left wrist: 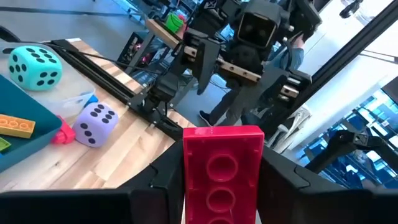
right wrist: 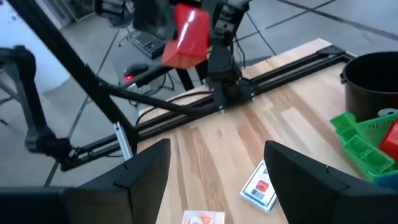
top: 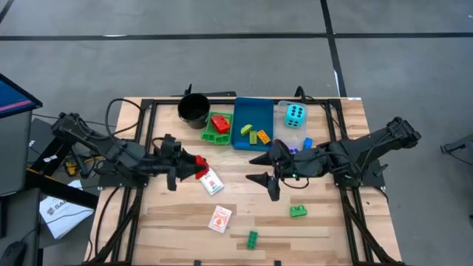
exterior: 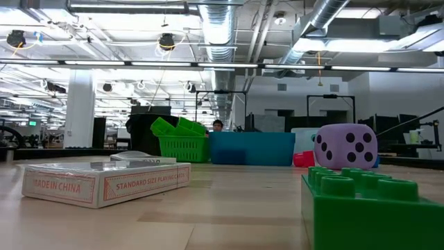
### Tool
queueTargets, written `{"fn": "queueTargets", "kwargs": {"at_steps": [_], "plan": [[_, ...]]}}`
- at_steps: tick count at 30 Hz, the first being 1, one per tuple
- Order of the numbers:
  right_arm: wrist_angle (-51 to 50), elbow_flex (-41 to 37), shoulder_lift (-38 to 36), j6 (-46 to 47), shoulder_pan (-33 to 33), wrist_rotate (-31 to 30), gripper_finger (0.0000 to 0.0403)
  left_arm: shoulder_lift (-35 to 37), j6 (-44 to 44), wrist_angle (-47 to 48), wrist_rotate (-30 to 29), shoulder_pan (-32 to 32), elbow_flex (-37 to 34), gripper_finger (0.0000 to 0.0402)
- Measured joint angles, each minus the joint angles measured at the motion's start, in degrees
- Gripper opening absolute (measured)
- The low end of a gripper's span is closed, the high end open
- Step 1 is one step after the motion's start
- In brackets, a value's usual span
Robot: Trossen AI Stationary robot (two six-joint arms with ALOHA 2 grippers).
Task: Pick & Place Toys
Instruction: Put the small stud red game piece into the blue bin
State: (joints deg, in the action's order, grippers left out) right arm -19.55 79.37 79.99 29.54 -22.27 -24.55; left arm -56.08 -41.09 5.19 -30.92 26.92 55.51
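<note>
Left gripper, frame centre-left, clamps our red brick; right gripper gapes empty; a loose grip could drop it.

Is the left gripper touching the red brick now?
Touching. The left wrist view shows the red brick clamped between the left gripper's jaws.

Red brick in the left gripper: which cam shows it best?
Left wrist view: the red brick sits at the bottom centre of the frame, studs facing the camera, clamped between the left gripper's fingers. High view shows it small; right wrist view shows it from afar; low view misses it.
</note>
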Motion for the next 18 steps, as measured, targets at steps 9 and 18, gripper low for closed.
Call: {"fn": "queueTargets", "kwargs": {"at_steps": [9,18], "plan": [[2.2,0.0,0.0,0.3,3.7,0.0,0.0254,-1.0,-2.9,-3.3,0.4,0.1,0.0,0.0131],[2.2,0.0,0.0,4.4,6.3,0.3,0.0254,-1.0,-2.9,-3.2,2.4,0.0,0.0,0.0131]]}}
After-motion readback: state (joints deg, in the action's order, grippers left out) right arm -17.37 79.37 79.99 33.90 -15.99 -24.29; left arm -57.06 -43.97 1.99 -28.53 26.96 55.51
